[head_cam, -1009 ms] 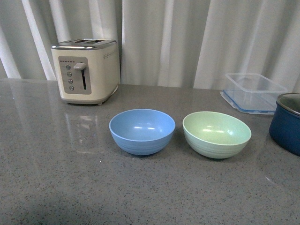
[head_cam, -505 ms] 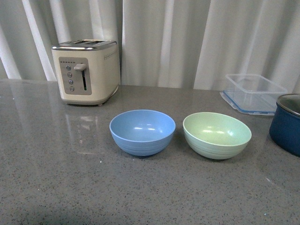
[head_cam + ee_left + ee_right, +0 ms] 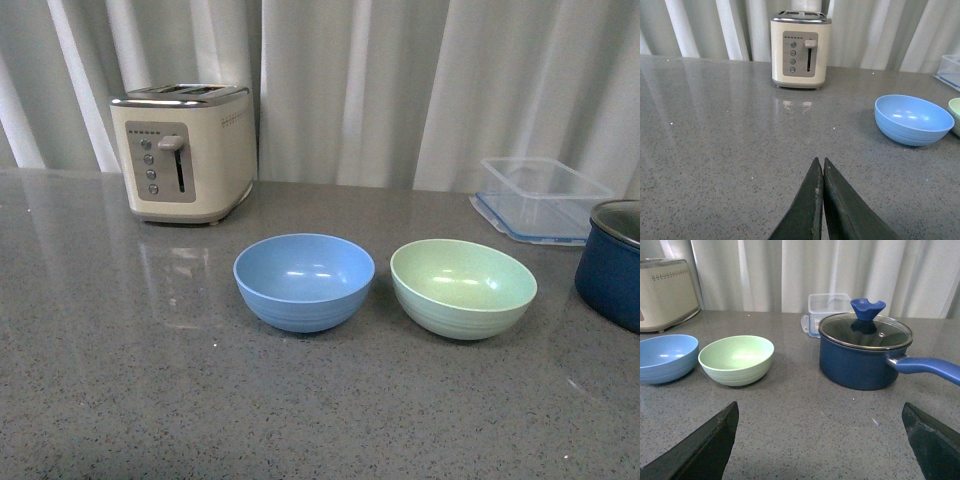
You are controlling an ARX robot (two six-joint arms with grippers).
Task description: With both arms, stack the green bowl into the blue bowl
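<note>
The green bowl [image 3: 463, 287] sits upright on the counter [image 3: 120, 390], just right of the blue bowl [image 3: 304, 281], with a narrow gap between them. The left claw [image 3: 820, 162] is pressed together, well apart from both bowls. The right claw [image 3: 820, 407] is spread wide, near a blue pot [image 3: 860, 360].

The front view looks from the robot's body, from above the counter [image 3: 100, 400], straight toward the curtain [image 3: 350, 90]. It takes in the toaster [image 3: 185, 150], blue bowl [image 3: 303, 280], green bowl [image 3: 463, 287], plastic box [image 3: 540, 197] and, at its right edge, the pot [image 3: 612, 262]. The left wrist view sits low over the counter and looks past the left gripper [image 3: 819, 161], whose fingers are pressed together, toward the toaster and blue bowl. The right wrist view, also low, looks between the wide-spread fingers of the right gripper [image 3: 820, 405], with the pot close by. All three views share both bowls and the toaster.
</note>
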